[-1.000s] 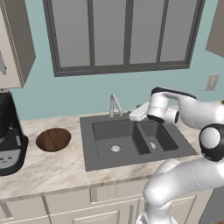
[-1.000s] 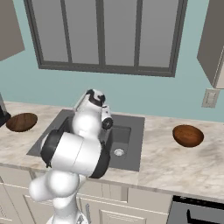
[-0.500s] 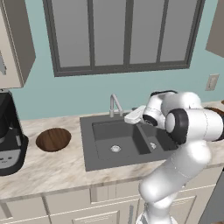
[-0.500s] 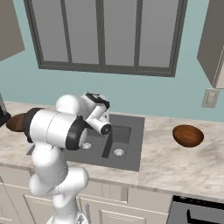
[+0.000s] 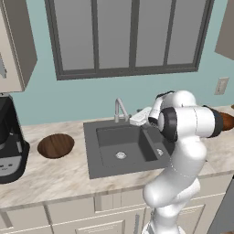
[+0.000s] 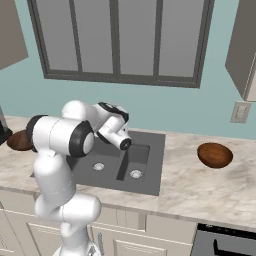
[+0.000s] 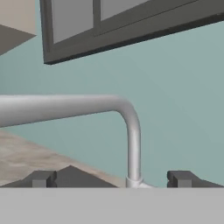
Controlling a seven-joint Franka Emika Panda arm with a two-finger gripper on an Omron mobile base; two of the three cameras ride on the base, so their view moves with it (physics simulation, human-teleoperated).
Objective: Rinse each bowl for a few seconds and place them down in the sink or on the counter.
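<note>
Dark-brown wood grain marks two shallow round bowls, both resting on the beige marble-patterned stone desk (image 5: 68, 173) and well apart: one (image 5: 55, 145) lies left of the dark grey double-basin sink (image 5: 119, 147), near the black coffee machine (image 5: 10, 141), and the more reddish one (image 6: 215, 155) lies on the far side of the sink, toward the cream wall outlet (image 6: 240, 112). In the left base view the reddish bowl is partly hidden behind the white arm's elbow, and in the right base view the other bowl is cut off by the arm's shoulder. One slim silver gooseneck faucet (image 7: 131, 135) stands at the sink's back rim; two round metal drains show, one per basin. The gripper (image 7: 111, 178) hovers by the faucet, its jaws spread wide on either side of the upright pipe without touching it and holding nothing; only the finger tips (image 7: 41, 178) peek up.
</note>
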